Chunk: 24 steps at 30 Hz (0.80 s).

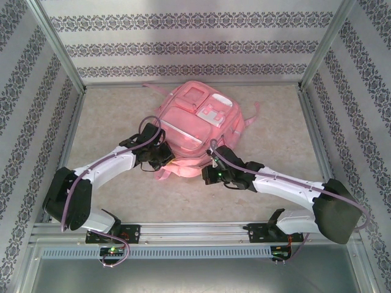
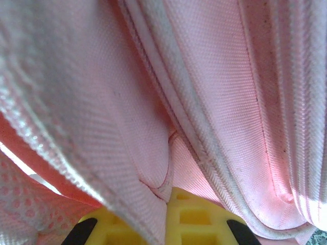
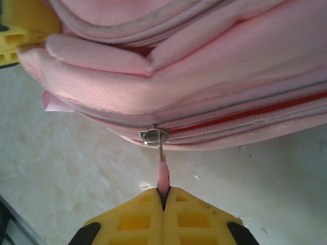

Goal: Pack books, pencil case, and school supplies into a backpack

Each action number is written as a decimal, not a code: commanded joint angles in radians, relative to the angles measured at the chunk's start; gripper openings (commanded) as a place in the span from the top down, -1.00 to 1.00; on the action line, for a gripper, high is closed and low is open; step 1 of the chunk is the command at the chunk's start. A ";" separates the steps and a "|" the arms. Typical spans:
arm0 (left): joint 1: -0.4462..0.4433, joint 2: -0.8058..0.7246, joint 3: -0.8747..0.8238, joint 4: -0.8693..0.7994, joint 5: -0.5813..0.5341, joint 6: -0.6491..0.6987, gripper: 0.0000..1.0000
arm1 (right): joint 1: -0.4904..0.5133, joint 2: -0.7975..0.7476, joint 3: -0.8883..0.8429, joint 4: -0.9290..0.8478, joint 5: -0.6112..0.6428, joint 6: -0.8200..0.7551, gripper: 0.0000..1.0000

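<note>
The big pink fabric backpack [image 1: 197, 129] lies mid-frame. The right gripper [image 3: 163, 197] pinches its small pink zip pull [image 3: 162, 174], and the left gripper [image 2: 166, 203] clamps its fabric. A skewed tug could lose the pull or jam it.

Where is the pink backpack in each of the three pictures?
Top external: the backpack lies mid-table, toward the back wall.
Left wrist: its pink fabric is very close up, with one fold pinched in the left gripper.
Right wrist: it spans the upper half, and the right gripper pinches its zip pull.
Shared landmark: the beige table, also seen below the backpack in the right wrist view.
</note>
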 commanded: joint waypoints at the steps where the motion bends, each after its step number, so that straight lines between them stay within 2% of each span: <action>1: 0.014 -0.039 -0.002 0.007 -0.055 0.041 1.00 | -0.029 -0.012 -0.003 -0.083 0.047 -0.034 1.00; 9: 0.027 -0.043 -0.014 0.018 -0.034 0.038 1.00 | -0.088 0.015 0.017 -0.157 0.086 -0.049 1.00; 24: 0.029 -0.050 -0.030 0.026 -0.021 0.033 1.00 | -0.259 0.138 0.074 -0.182 0.116 -0.020 1.00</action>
